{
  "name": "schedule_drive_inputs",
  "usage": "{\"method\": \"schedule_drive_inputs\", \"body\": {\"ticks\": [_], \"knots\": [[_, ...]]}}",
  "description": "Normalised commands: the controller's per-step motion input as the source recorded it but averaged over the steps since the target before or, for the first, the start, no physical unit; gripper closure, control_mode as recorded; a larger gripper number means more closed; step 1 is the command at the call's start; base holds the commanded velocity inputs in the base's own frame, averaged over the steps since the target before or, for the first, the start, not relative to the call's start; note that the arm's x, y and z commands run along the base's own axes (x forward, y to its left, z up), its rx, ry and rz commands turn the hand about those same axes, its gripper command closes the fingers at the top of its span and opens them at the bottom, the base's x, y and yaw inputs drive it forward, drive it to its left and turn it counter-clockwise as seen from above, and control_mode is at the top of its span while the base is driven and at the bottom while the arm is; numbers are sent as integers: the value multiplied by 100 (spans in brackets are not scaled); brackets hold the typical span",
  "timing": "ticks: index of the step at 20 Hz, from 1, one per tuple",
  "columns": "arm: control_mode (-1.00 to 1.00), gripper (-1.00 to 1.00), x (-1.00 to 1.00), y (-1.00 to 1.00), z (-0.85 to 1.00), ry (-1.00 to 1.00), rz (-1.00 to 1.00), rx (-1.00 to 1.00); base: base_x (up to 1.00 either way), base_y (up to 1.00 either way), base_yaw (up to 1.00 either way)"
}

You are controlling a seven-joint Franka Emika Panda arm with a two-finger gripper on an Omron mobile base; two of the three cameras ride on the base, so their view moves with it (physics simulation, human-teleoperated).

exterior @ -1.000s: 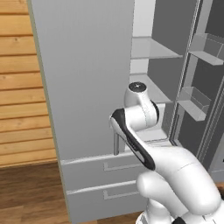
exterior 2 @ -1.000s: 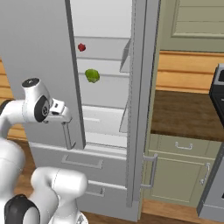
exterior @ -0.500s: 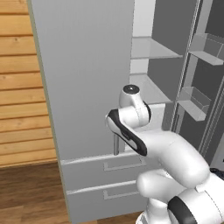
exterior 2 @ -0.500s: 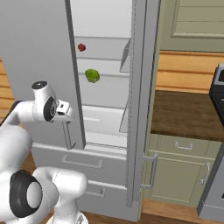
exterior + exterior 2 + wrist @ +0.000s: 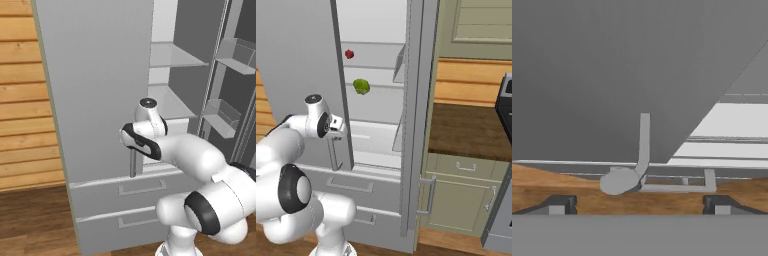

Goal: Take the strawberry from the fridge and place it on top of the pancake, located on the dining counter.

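Observation:
The fridge (image 5: 301,55) has only its right door swung open. A small red strawberry (image 5: 349,53) sits on an upper shelf inside, above a green item (image 5: 361,86). My gripper (image 5: 339,125) hovers at the edge of the left door (image 5: 95,85), just above its vertical bar handle (image 5: 132,165). In the hand view my gripper (image 5: 639,205) is open with nothing between its fingertips (image 5: 558,204); that handle (image 5: 643,140) and the door face lie ahead of it. The pancake and the dining counter are out of view.
The right fridge door (image 5: 415,125) stands edge-on, with door bins (image 5: 222,117) on its inside. Two drawers (image 5: 145,187) sit below the doors. A brown-topped counter on green cabinets (image 5: 468,130) and a stove (image 5: 504,102) lie to the right. There is a wood floor (image 5: 30,220).
The hand has shifted a little toward the left door's edge and the arm's lower links have swung round. The doors and strawberry have not moved. The gripper stays open.

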Motion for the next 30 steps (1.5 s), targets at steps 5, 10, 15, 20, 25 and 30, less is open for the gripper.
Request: {"method": "schedule_drive_inputs", "body": {"ticks": [5, 10, 15, 20, 25, 30], "knots": [[-100, -100, 46, 2, -27, 3, 0, 1, 0, 0, 0], [-100, -100, 24, 14, -36, 7, 0, 0, 0, 0, 0], [-100, -100, 2, 16, -45, 6, 0, 0, 0, 0, 0], [-100, 100, 1, 21, -37, 3, 0, 0, 0, 0, 0], [-100, 100, -45, 13, -15, -3, 0, 0, 0, 0, 0], [-100, 100, -100, 18, 0, -15, 0, 0, 0, 0, 0]]}}
